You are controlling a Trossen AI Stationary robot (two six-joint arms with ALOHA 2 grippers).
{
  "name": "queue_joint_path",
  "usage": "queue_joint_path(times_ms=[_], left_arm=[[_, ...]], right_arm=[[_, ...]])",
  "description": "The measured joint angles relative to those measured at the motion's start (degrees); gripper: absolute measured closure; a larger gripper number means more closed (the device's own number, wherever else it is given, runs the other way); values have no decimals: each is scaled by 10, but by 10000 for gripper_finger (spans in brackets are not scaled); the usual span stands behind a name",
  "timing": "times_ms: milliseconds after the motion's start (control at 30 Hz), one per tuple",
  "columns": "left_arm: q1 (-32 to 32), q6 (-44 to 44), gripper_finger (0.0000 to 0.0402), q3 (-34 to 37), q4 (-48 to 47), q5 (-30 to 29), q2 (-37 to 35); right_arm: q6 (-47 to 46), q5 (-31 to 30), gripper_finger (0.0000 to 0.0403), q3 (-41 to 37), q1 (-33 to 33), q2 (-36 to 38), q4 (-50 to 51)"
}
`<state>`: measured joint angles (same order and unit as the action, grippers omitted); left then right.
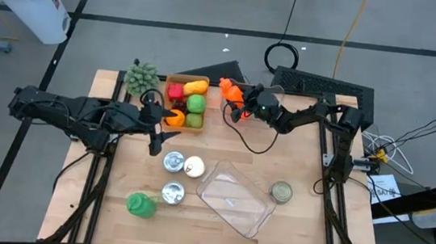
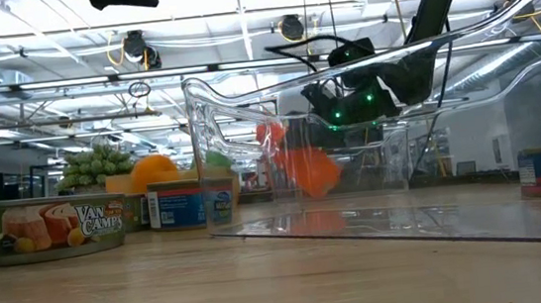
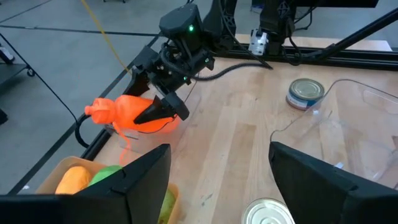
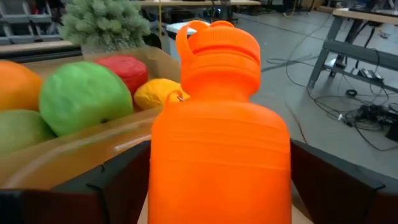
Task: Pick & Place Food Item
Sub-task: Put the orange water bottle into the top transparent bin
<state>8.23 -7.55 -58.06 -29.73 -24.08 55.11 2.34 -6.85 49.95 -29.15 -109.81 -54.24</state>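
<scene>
The right gripper [image 1: 240, 108] sits at the far side of the table with an orange toy jug [image 1: 230, 92] between its two dark fingers [image 3: 163, 112]. In the right wrist view the jug [image 4: 219, 130] fills the space between the fingers, with a finger close on each side — whether they press on it or stand just off it cannot be told. In the left wrist view the jug [image 3: 127, 113] lies tilted, its cap pointing away from the gripper, at the table's edge.

Just beside the jug, on the side away from the right arm, is a wooden tray [image 1: 206, 104] of toy fruit — a green apple [image 4: 82, 99], a red piece [image 4: 127, 70], a yellow one [image 4: 155, 92]. A small green tree-like toy [image 1: 141, 76] stands past the tray.

The left gripper [image 1: 162, 124] is at the tray's near-left edge, fingers apart and empty. Nearer the front lie a clear plastic container [image 1: 234, 197], tins [image 1: 174, 162] and a green toy [image 1: 141, 204].
</scene>
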Motion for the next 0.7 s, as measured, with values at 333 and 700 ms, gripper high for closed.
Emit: queue_joint_path(times_ms=[333, 700], left_arm=[[0, -1, 121, 0, 0, 0, 0], [0, -1, 109, 0, 0, 0, 0]], right_arm=[[3, 11, 60, 0, 0, 45, 18], [-20, -8, 83, 1, 2, 45, -42]])
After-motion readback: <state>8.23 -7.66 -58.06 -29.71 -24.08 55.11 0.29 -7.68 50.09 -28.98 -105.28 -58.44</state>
